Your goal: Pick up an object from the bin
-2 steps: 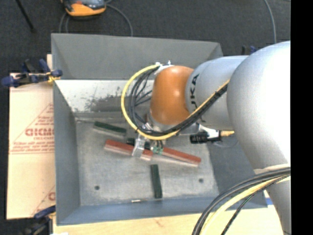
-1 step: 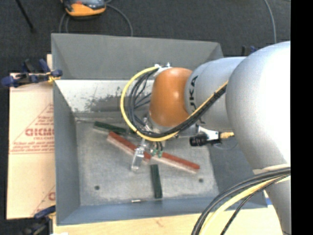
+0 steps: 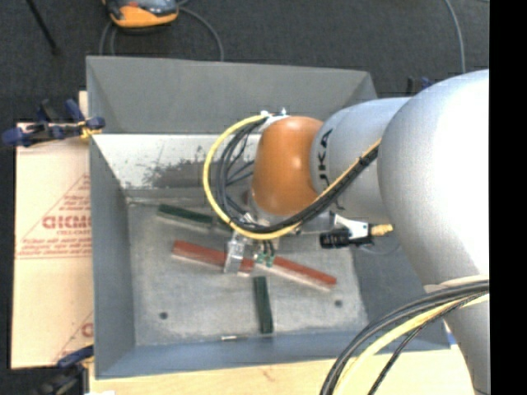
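Observation:
My gripper (image 3: 241, 260) reaches down into the middle of the bin, directly over a long red-brown flat stick (image 3: 198, 253) that lies slanted across the floor from left to lower right. The gripper's lower end sits at the stick's middle and hides that part of it. A dark green stick (image 3: 263, 304) lies just below the gripper, pointing toward the bin's front wall. Another dark green stick (image 3: 185, 215) lies up and to the left, near the back slope.
The arm with its orange cover and looped cables fills the bin's right and upper middle. The bin's slanted walls rise on every side.

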Controlling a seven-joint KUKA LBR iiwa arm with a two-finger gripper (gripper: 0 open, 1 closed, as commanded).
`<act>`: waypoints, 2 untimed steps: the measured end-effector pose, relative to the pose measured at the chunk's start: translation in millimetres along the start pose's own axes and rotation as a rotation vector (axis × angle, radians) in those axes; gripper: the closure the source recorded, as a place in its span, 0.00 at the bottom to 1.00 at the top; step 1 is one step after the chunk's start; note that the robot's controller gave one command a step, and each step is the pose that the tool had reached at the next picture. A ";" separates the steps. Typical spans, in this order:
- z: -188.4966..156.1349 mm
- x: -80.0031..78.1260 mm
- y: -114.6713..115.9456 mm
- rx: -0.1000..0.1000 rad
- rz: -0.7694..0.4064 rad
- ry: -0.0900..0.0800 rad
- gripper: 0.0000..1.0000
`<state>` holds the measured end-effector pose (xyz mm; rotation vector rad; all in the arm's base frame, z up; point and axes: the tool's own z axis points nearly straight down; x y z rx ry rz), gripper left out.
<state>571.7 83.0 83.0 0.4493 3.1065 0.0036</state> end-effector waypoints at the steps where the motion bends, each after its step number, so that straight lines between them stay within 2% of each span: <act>1: 0.0 0.0 0.0 0.000 0.001 0.000 1.00; 2: -167.3 -3.1 -5.3 -0.001 -0.028 -0.006 1.00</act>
